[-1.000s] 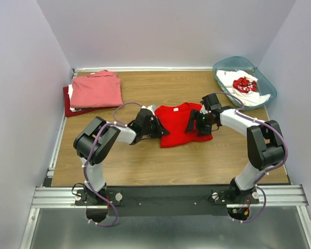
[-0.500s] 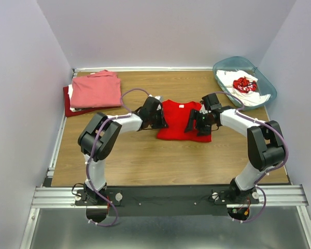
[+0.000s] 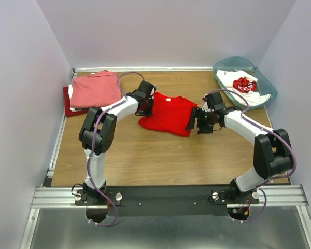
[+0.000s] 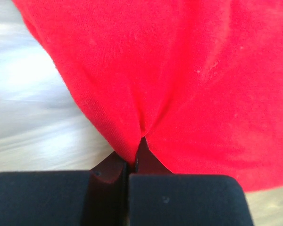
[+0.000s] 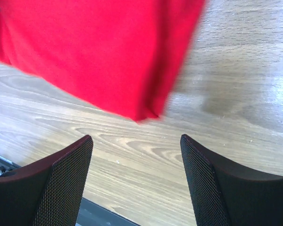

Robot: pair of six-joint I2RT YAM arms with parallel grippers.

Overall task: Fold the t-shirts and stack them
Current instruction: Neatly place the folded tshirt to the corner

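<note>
A folded bright red t-shirt (image 3: 167, 114) lies mid-table, tilted toward the left. My left gripper (image 3: 144, 107) is shut on its left edge; in the left wrist view the red cloth (image 4: 179, 70) is pinched between the closed fingers (image 4: 114, 170). My right gripper (image 3: 196, 123) is open and empty just off the shirt's right corner; in the right wrist view the shirt's corner (image 5: 141, 110) lies beyond the spread fingers (image 5: 66, 174). A salmon-pink shirt (image 3: 96, 89) lies folded on a stack at the back left, over a darker red one (image 3: 68, 106). A white shirt with red print (image 3: 242, 84) lies in the bin.
A translucent teal plastic bin (image 3: 265, 88) stands at the back right corner. The shirt stack fills the back left corner next to the left wall. Bare wooden table (image 3: 160, 155) lies in front of the red shirt.
My left gripper has dragged the red shirt toward the back left, closer to the stack. My right gripper is still open and now stands off its right corner.
</note>
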